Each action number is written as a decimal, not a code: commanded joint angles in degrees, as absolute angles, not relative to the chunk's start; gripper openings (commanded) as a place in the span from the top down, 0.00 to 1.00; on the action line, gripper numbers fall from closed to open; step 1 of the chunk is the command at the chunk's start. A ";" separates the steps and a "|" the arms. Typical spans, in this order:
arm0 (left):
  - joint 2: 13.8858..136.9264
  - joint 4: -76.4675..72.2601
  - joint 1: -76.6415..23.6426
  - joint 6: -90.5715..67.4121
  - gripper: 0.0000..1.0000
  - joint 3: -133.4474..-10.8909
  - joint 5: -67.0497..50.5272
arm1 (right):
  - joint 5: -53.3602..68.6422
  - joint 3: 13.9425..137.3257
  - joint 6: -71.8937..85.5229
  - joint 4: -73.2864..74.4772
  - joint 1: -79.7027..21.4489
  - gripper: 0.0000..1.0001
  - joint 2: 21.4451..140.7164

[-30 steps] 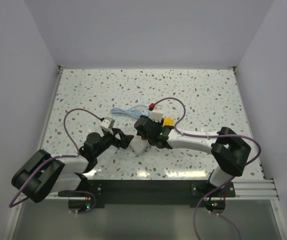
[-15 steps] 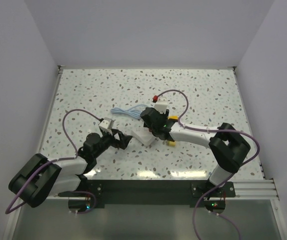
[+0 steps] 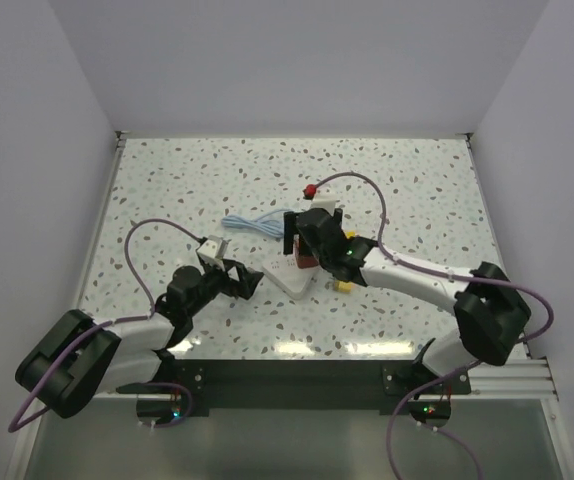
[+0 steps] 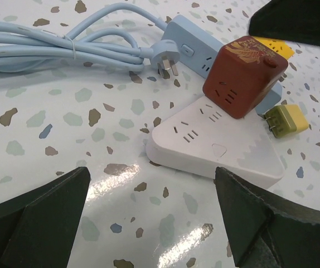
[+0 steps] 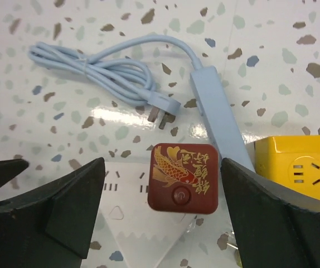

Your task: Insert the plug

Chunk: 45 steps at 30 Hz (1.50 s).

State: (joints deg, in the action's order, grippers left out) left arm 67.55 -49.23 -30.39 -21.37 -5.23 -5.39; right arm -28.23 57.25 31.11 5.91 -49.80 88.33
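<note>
The plug is a dark red cube (image 5: 183,178) with a gold fish print. It stands on the white triangular power strip (image 5: 124,220), leaning slightly in the left wrist view (image 4: 243,75). My right gripper (image 5: 163,209) hangs open right above it, a finger on each side, touching nothing. From above, the red cube (image 3: 305,259) shows just under the right gripper (image 3: 314,238). My left gripper (image 4: 154,218) is open low over the table, just in front of the white strip (image 4: 204,148), with nothing between its fingers. From above, the left gripper (image 3: 243,281) sits left of the strip (image 3: 289,281).
A light blue power strip (image 5: 218,120) with its coiled cable (image 5: 93,70) and plug (image 5: 161,115) lies behind the white strip. A yellow cube adapter (image 5: 299,176) sits to the right, and a small yellow plug (image 4: 285,120) lies beside the red cube.
The right gripper rose and moved slightly away from me, opening wider. The cube now stands free on the white strip. The left gripper stayed open and barely moved.
</note>
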 commanded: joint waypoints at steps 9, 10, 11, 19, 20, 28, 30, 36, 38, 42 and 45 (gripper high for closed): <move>65.31 -50.10 -29.97 -18.99 0.00 -5.36 -5.18 | -27.87 51.33 24.79 3.08 -43.16 0.05 72.78; 64.61 -50.18 -29.97 -18.81 0.00 -5.01 -5.53 | -27.77 50.81 23.92 3.16 -42.37 0.05 72.69; 64.16 -50.36 -29.97 -18.63 0.00 -4.84 -5.97 | -27.77 50.71 23.65 3.34 -40.71 0.05 72.77; 63.19 -53.08 -29.97 -18.63 0.00 -4.13 -10.19 | -20.92 48.87 22.77 1.23 -32.52 0.02 76.11; 63.37 -53.43 -30.06 -18.63 0.00 -4.22 -10.37 | -19.61 48.87 22.68 1.06 -31.74 0.02 77.24; 64.16 -54.67 -29.97 -18.28 0.00 -4.22 -11.86 | -14.94 49.48 21.88 0.26 -30.24 0.01 83.93; 64.60 -55.54 -30.06 -18.19 0.00 -4.31 -12.39 | -14.86 49.75 21.80 -0.95 -29.97 0.01 85.51; 65.74 -56.25 -29.97 -17.49 0.00 -4.83 -13.27 | -13.63 49.92 21.71 -0.18 -29.09 0.01 87.27; 66.09 -56.25 -29.97 -17.23 0.00 -5.10 -13.36 | -13.45 49.75 21.88 -0.18 -28.92 0.01 88.06; 66.62 -56.86 -30.06 -16.79 0.00 -5.54 -14.24 | -11.87 49.83 22.06 1.50 -28.48 0.01 90.17; 66.45 -57.74 -30.06 -16.79 0.00 -5.80 -15.64 | -9.32 50.71 22.41 2.63 -27.86 0.03 92.10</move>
